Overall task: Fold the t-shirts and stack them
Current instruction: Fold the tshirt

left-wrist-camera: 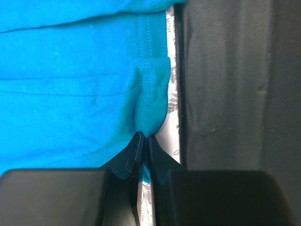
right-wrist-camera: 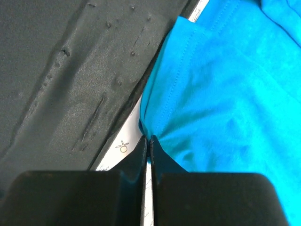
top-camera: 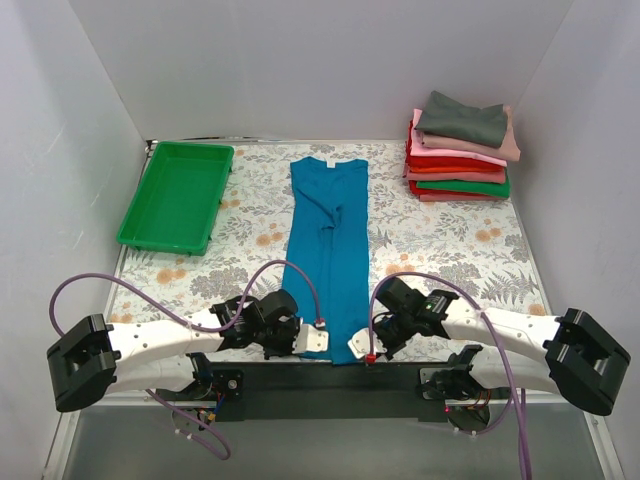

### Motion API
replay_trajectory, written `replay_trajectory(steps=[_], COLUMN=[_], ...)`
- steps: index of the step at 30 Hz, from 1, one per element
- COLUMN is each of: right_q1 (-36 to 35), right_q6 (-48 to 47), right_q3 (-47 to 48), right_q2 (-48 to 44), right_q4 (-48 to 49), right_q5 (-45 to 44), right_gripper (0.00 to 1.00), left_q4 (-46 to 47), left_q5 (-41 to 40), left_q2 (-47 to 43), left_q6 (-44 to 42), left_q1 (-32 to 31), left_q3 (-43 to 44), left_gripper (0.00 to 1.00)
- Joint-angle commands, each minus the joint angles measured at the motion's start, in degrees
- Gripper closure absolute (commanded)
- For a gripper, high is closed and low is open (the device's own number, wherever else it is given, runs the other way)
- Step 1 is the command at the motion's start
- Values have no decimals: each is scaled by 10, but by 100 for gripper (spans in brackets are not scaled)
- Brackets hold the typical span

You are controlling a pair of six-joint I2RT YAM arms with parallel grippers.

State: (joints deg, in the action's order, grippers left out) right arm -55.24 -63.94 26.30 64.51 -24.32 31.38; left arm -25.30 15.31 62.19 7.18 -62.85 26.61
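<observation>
Top external view gives me the teal-blue t-shirt lying as a long narrow strip on the surface. It runs straight away from my 2 hands, with its near hem between them. Left wrist view: the left hand is clenched on 1 corner of that hem, cloth bunched right at its fingertips. Right wrist view: the right hand is clenched too, cloth drawn to its tips at the other corner, though the bite looks thin. I judge the step in hand is carrying this hem forward, away from both hands, onto the middle of the shirt. To do it well I'd lift both hands evenly, just clear of the surface, and travel in parallel with the hem taut across. I'd watch the right corner for slipping. The stack of folded t-shirts sits far ahead of the right hand, for later.
</observation>
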Motion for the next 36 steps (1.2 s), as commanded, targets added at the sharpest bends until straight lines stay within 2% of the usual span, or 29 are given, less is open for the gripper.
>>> replay_trajectory(steps=[1, 6, 13, 19, 23, 29, 36], right_q1=[1, 31, 122, 152, 190, 264, 310], right_q6=[0, 29, 54, 85, 95, 120, 152], right_q3=[-3, 35, 95, 169, 219, 313, 401], right_q2=[-10, -19, -4, 59, 102, 194, 293], right_q4=[-33, -47, -56, -63, -63, -60, -44], right_q5=[-13, 38, 112, 123, 119, 104, 92], right_gripper=[99, 99, 99, 99, 99, 99, 99], left_q4=[-10, 10, 47, 79, 114, 190, 237], left_q5=[21, 17, -27, -20, 8, 50, 48], left_q2=[-10, -24, -28, -9, 11, 122, 270], left_q6=[9, 13, -16, -64, -102, -123, -135], left_q1=[-8, -8, 4, 81, 174, 260, 304], left_q3=[11, 15, 22, 50, 79, 133, 240], left_gripper=[100, 100, 100, 100, 100, 100, 100])
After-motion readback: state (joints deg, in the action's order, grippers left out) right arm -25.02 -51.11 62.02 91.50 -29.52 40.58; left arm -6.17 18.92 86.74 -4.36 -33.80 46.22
